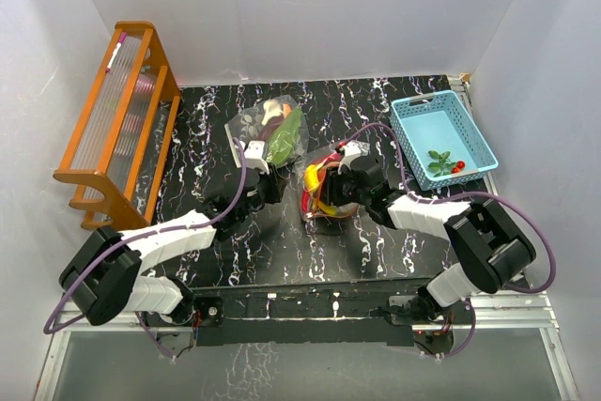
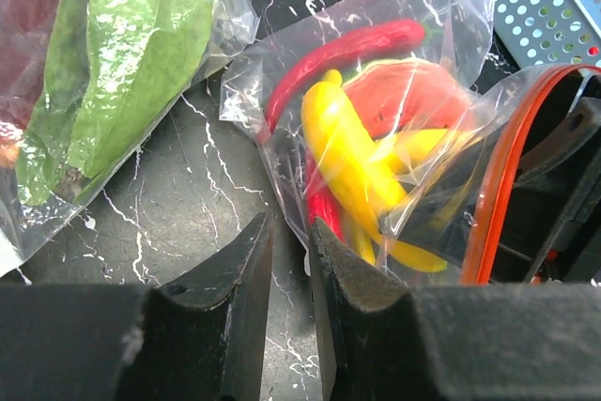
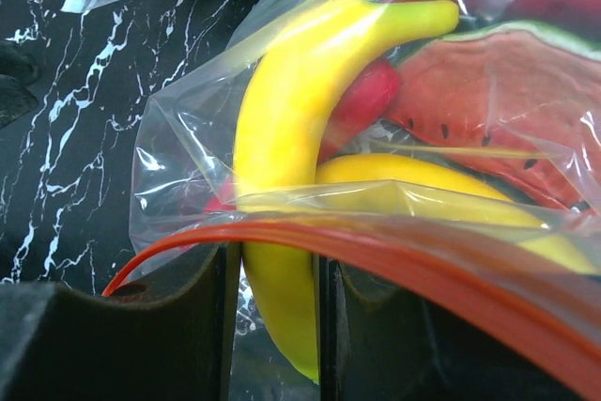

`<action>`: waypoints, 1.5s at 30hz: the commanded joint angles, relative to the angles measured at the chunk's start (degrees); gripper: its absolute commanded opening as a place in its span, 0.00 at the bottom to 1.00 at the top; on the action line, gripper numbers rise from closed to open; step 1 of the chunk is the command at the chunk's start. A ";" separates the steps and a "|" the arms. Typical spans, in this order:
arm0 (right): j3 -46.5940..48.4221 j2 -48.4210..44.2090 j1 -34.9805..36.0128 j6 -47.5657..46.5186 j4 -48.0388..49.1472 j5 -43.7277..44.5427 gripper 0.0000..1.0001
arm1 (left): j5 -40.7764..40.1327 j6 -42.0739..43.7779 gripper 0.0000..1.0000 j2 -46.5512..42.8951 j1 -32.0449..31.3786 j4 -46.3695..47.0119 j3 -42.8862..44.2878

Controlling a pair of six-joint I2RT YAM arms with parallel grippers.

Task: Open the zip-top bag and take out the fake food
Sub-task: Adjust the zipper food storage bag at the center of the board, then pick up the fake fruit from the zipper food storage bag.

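Note:
The zip-top bag (image 1: 319, 199) lies mid-table with its orange zip edge (image 3: 423, 251) open. Inside it are fake food pieces: a yellow banana (image 3: 282, 138), a red chilli (image 2: 347, 49) and a watermelon slice (image 3: 498, 91). My right gripper (image 3: 277, 265) reaches into the bag's mouth and is shut on the banana's lower end. In the top view it sits at the bag's right side (image 1: 333, 187). My left gripper (image 2: 291, 227) hovers just left of the bag (image 2: 441, 7). Its jaws stand a narrow gap apart with bare table between them. The bag's film edge lies by its right fingertip.
A second clear bag (image 1: 280, 133) holding a long green leafy piece (image 2: 122, 63) lies behind the left gripper. A light-blue basket (image 1: 441, 138) at the back right holds a green sprig and small red pieces (image 1: 443, 162). A wooden rack (image 1: 117, 119) stands at the left wall.

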 commanded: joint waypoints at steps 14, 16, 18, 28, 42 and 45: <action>-4.70 -9.76 -0.13 -8.72 3.30 -4.28 0.08 | 1.02 -0.24 0.80 3.15 0.54 0.38 4.40; -6.13 -10.47 -0.13 -8.41 3.05 -4.14 0.08 | 0.81 0.02 0.80 4.01 0.68 0.66 5.62; -7.39 -11.36 -0.18 -7.70 3.12 -3.91 0.08 | 1.42 -0.16 0.79 6.20 0.73 1.06 6.79; -9.18 -10.99 -0.13 -5.26 3.76 -3.85 0.08 | 7.75 -2.67 0.76 8.79 -0.05 4.80 6.28; -8.76 -8.96 -0.25 0.46 0.83 5.82 0.08 | 7.11 -4.48 0.77 11.14 -3.80 8.88 4.64; -7.98 -9.39 -0.23 1.72 -1.25 10.49 0.08 | 6.28 -4.76 0.76 11.23 -5.31 8.79 4.43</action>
